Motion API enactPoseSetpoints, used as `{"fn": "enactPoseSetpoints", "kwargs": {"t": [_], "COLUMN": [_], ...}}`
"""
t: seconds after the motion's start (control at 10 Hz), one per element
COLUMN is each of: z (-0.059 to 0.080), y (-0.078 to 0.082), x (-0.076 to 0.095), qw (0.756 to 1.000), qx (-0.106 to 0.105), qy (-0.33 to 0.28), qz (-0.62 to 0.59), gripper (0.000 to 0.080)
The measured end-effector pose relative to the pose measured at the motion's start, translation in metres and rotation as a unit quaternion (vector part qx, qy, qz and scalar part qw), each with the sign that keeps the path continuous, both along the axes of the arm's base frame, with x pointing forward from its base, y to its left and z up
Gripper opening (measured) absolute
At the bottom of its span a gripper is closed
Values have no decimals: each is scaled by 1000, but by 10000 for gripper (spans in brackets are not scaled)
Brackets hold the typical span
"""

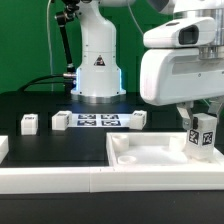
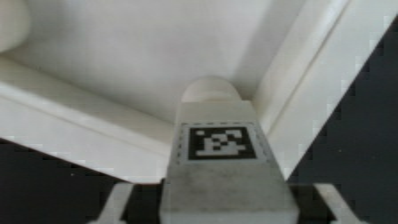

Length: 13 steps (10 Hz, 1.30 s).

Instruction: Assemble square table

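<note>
Wrist view is showing the gripper [image 2: 222, 205] clamping the leg [image 2: 219, 140] in the tabletop's [image 2: 143, 50] corner on the exterior view's right, needing it turned.

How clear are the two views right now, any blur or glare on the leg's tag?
Wrist view: the tag on the leg is readable but soft, and the fingers close to the lens are blurred. Exterior view: the light is even, the white tabletop is nearly washed out, and the leg's tags still show.

White arm [image 1: 176, 68], black triangle sticker [image 1: 98, 62]
</note>
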<state>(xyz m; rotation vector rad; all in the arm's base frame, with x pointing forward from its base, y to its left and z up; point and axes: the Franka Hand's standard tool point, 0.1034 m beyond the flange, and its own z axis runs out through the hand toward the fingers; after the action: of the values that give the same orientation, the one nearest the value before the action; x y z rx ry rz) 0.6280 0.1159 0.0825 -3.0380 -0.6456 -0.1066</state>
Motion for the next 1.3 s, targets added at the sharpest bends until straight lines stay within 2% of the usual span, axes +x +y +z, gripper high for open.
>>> {"fn": "enactPoseSetpoints", "kwargs": {"t": [0.4, 0.8, 1.1, 1.3], "z": [0, -1, -2, -2], "y": [1, 1, 0, 0], "x": [0, -2, -2, -2], "qw": [997, 955, 900, 842], "qx": [6, 32, 44, 49], "qy": [4, -4, 5, 12], "qz": [-83, -294, -434, -537], "gripper": [290, 290, 290, 290]}}
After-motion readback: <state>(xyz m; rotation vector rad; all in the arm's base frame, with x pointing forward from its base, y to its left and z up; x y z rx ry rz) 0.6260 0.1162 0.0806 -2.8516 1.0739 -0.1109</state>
